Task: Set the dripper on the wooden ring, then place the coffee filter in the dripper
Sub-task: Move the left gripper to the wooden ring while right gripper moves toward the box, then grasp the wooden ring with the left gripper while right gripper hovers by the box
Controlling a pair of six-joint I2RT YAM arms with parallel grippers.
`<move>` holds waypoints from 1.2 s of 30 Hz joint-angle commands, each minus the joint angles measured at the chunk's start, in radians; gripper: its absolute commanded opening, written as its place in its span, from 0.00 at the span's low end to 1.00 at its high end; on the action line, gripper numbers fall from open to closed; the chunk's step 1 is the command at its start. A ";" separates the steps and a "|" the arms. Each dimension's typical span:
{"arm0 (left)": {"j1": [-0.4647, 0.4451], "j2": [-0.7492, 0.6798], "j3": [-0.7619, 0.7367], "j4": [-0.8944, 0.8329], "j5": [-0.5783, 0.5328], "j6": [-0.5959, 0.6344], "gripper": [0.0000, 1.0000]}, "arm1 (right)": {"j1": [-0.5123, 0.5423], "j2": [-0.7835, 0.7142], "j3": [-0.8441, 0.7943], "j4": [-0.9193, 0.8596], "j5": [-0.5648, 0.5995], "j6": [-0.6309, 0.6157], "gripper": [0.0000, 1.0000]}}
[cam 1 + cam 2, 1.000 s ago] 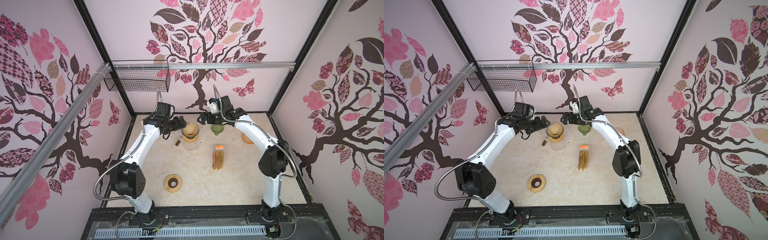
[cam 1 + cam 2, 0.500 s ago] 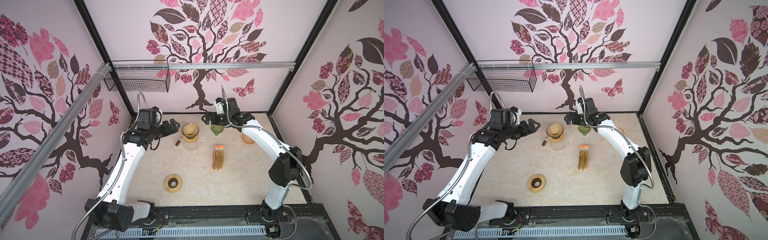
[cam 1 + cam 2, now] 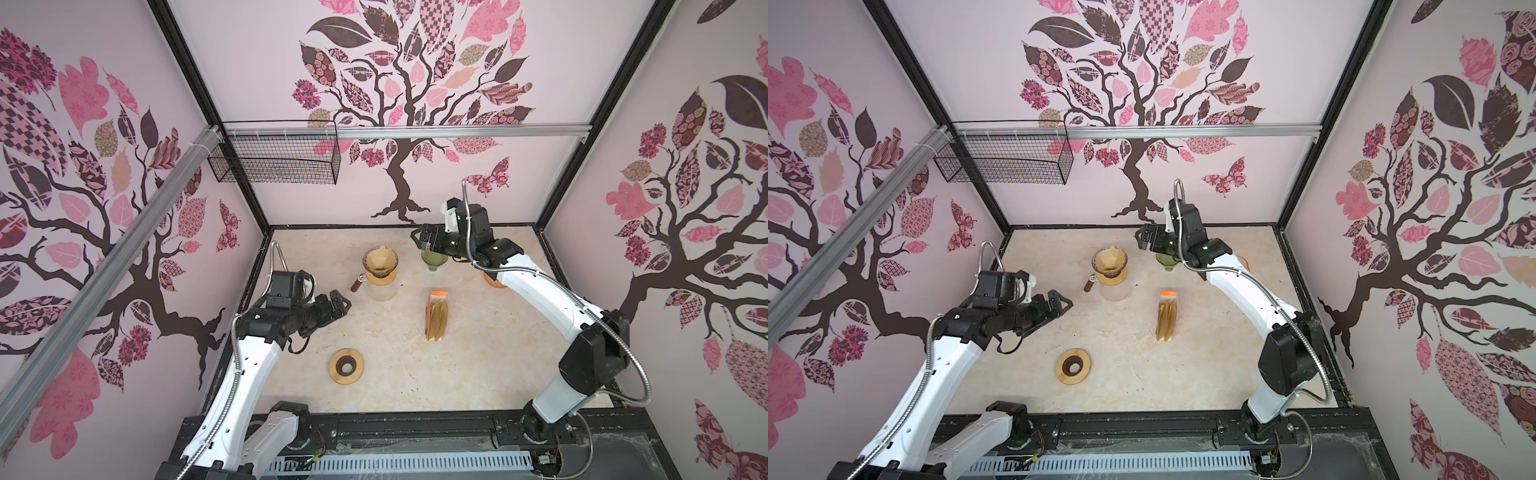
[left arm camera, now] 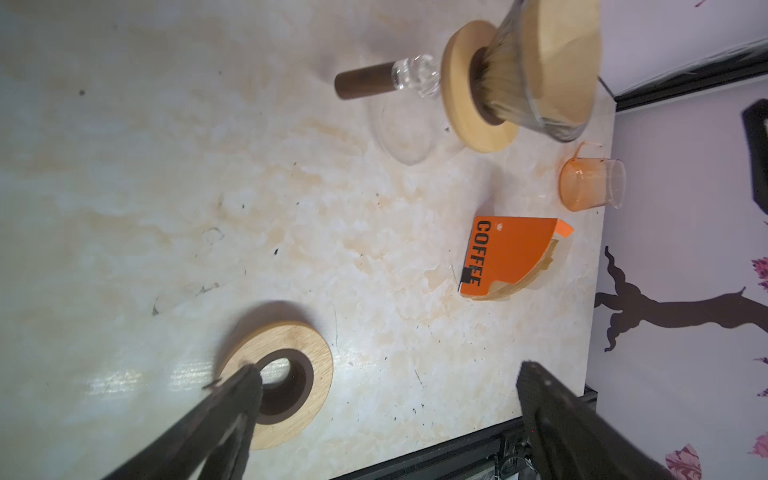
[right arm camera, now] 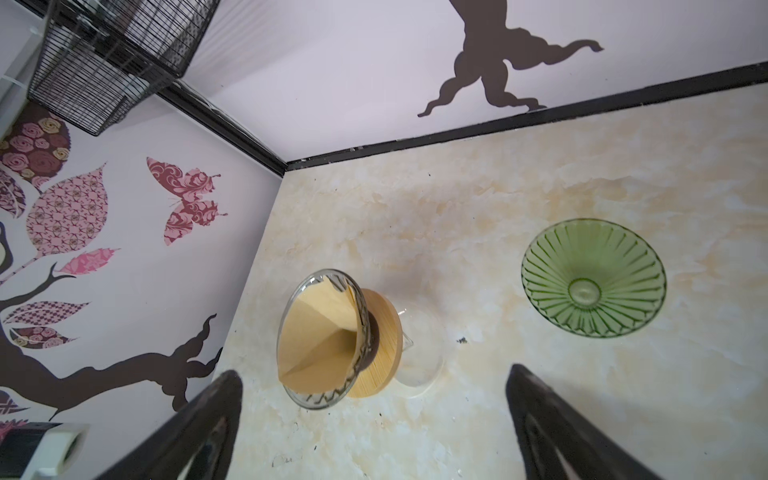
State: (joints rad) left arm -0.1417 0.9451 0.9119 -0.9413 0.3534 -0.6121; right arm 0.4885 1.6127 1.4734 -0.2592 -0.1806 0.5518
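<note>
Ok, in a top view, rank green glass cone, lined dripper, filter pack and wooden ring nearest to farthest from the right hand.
From the right hand:
1. green glass cone, right beside it, at the back.
2. lined dripper, back centre, to its left.
3. filter pack, mid-table.
4. wooden ring, front left.

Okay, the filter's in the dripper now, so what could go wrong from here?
The coffee filter sits lopsided in the dripper, with one flap above the rim; it may slump. The open right gripper hovers by the green glass cone; a low retreat could knock it over.
</note>
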 commanded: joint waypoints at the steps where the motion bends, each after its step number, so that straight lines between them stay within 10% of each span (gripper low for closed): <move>1: 0.006 -0.052 -0.126 -0.016 0.035 -0.152 0.98 | 0.001 -0.111 -0.089 0.064 -0.027 0.047 1.00; 13: 0.005 -0.106 -0.363 0.032 -0.073 -0.335 0.98 | 0.003 -0.380 -0.378 0.006 -0.034 0.053 1.00; 36: -0.115 -0.094 -0.623 0.572 0.054 -0.491 0.97 | 0.039 -0.535 -0.491 -0.116 -0.033 -0.012 1.00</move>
State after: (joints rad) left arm -0.2474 0.8417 0.3264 -0.5056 0.3813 -1.0599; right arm 0.5224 1.1160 0.9920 -0.3599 -0.2131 0.5560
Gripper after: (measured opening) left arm 0.974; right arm 0.999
